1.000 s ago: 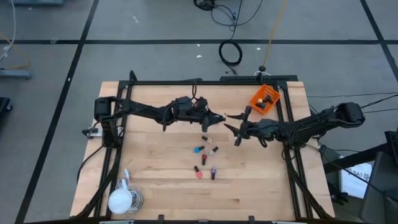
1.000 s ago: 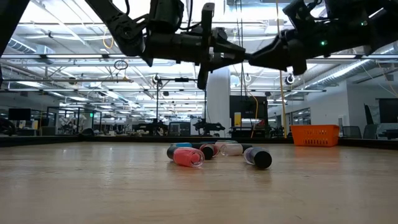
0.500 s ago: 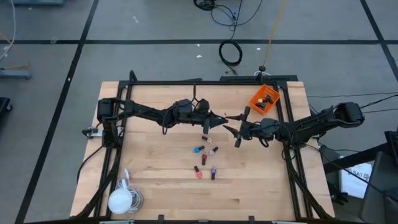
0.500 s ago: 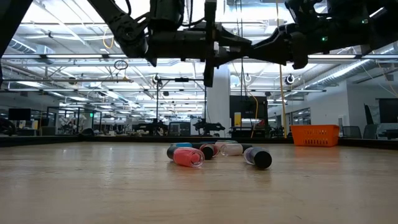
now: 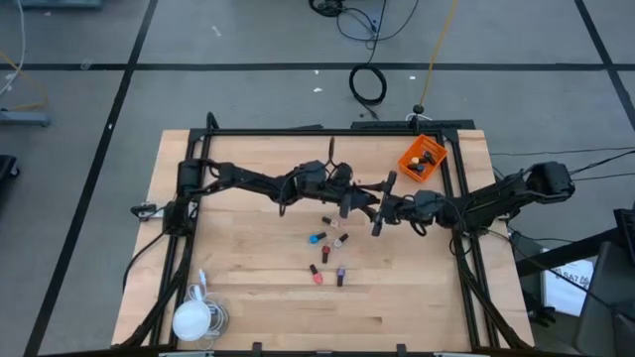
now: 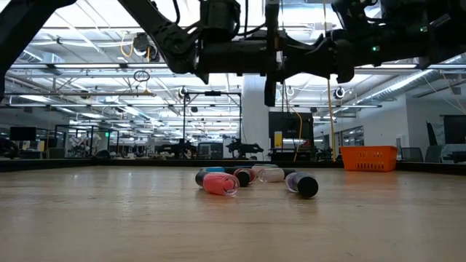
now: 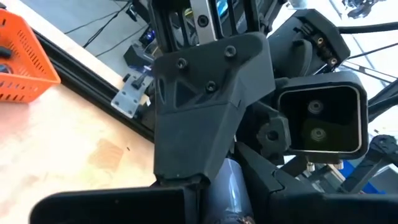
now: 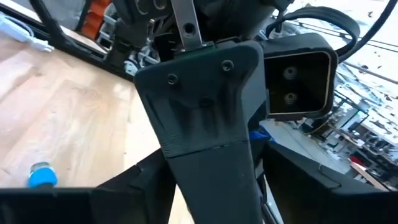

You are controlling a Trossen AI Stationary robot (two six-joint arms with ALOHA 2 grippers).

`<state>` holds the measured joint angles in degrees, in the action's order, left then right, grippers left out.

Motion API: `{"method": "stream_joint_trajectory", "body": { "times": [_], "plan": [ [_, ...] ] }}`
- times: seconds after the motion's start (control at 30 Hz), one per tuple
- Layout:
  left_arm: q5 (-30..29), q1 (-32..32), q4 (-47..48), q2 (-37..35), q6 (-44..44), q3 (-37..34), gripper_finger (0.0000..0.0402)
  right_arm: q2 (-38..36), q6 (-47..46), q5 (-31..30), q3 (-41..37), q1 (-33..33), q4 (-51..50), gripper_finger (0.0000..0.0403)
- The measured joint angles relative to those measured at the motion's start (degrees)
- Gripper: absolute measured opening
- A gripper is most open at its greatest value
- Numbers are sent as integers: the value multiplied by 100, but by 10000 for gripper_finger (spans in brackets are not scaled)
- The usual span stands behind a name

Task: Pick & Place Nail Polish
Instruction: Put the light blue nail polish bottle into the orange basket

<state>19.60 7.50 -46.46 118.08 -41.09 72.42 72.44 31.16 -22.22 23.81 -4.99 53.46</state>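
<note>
Handoff above the bottles [image 5: 327, 253]: left pincer [image 5: 359, 200] clamps a tiny light bottle [image 7: 229, 186]; right pincer [image 5: 377, 205] open around it. You should grip its glass body, it's slippery.

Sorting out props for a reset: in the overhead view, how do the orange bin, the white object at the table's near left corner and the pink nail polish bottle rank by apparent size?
Largest to smallest, high view:
1. Orange bin and white object: they look about alike, so I won't rank one over the other.
2. Pink nail polish bottle, far smaller than either.
</note>
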Motion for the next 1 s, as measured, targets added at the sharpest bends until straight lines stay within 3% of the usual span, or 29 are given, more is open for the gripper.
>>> {"method": "stream_joint_trajectory", "body": {
  "times": [0.23,0.47,0.77,1.0],
  "plan": [
    [340,159,-59,-61,-64,18,54,5,162,-461,33,-81,51,182],
    [652,286,-138,-66,-162,17,54,5,569,-554,31,-261,113,141],
    [884,259,-388,-66,-346,17,54,5,442,-775,33,-267,79,131],
    [882,201,-455,-66,-245,15,104,5,242,-881,28,-273,84,109]
  ]
}}
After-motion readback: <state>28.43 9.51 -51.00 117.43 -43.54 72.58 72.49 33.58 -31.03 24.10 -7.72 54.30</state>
